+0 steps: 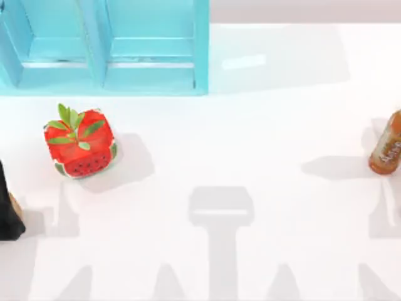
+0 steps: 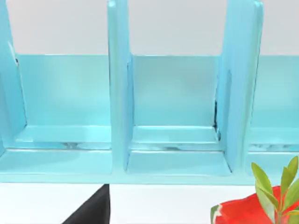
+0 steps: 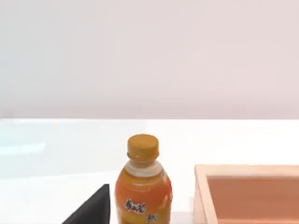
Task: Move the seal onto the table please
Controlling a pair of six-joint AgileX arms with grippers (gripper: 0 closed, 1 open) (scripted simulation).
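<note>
At the left edge of the smooth white table [image 1: 250,157] sits my left gripper [image 1: 7,207], a dark mass with a tan-brown sliver, the seal [image 1: 17,205], tight against it. I cannot tell its grip or the seal's long axis. Farther off stand the boxy watermelon-print cube [image 1: 80,144], the glossy orange bottle [image 1: 387,147] near my right gripper [image 3: 93,210], whose grip I likewise cannot tell, then the turquoise shelf unit [image 1: 125,56].

Turquoise shelf unit [image 1: 103,47], pale wall [image 3: 149,56]
</note>
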